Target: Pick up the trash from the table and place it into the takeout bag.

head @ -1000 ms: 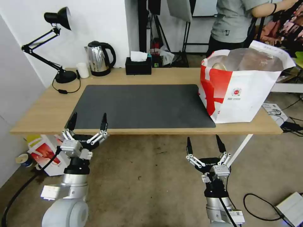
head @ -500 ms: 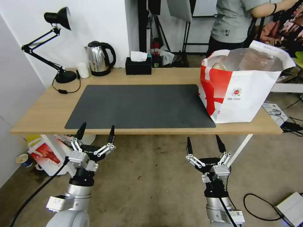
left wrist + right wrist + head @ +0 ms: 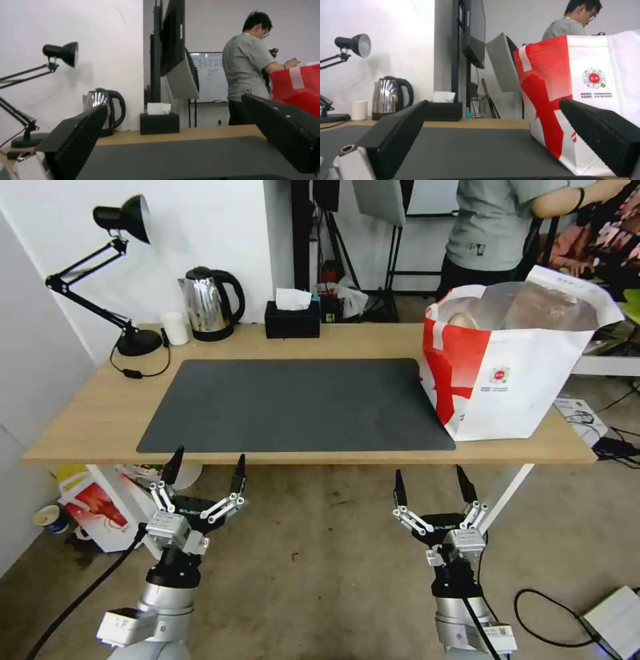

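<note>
Lowered yet still higher than the table (image 3: 100, 413), left claw (image 3: 207, 468) gapes like right claw (image 3: 432, 484); head view shows takeout bag (image 3: 527, 380) filled.

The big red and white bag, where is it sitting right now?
In the head view the takeout bag stands upright on the right end of the table, its base overlapping the right edge of the dark mat, up beyond the right gripper.

One table (image 3: 87, 413), one mat (image 3: 300, 403), one takeout bag (image 3: 527, 380), one kettle (image 3: 208, 303), one lamp (image 3: 100, 280), one tissue box (image 3: 292, 321), two grippers.
</note>
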You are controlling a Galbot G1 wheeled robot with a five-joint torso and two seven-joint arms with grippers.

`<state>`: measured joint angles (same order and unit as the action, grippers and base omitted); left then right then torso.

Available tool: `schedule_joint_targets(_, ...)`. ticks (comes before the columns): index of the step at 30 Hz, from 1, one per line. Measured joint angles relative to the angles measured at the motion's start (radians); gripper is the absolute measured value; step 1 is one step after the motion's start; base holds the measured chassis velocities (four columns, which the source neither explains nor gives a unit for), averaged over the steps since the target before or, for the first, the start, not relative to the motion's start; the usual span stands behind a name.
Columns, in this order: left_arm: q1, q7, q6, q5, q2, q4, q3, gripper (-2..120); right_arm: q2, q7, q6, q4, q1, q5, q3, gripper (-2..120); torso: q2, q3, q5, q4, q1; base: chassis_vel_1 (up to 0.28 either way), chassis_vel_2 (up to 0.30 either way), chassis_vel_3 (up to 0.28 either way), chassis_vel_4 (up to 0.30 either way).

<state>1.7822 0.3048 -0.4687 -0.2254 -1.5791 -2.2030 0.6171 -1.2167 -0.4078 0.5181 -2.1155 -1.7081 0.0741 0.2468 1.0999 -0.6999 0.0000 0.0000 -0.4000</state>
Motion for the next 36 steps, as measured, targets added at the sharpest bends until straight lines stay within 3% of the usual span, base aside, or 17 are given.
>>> schedule_joint_targets(12, 0.003, -0.024, -0.04, 0.016, -0.015, 0.055, -0.007, 100, 0.0, 0.0, 0.0, 0.0, 0.0, 0.0, 0.0, 100, 0.0, 0.0, 0.0, 0.0, 0.0, 0.0, 0.0, 0.0, 0.0)
schedule_joint_targets(19, -0.012, -0.056, -0.111, 0.045, -0.014, 0.098, -0.004, 100, 0.0, 0.0, 0.0, 0.0, 0.0, 0.0, 0.0, 100, 0.0, 0.0, -0.0001, 0.0, 0.0, 0.0, 0.0, 0.0, 0.0)
schedule_joint_targets(36, -0.002, -0.035, -0.133, 0.037, -0.013, 0.1, -0.007, 100, 0.0, 0.0, 0.0, 0.0, 0.0, 0.0, 0.0, 100, 0.0, 0.0, 0.0, 0.0, 0.0, 0.0, 0.0, 0.0, 0.0)
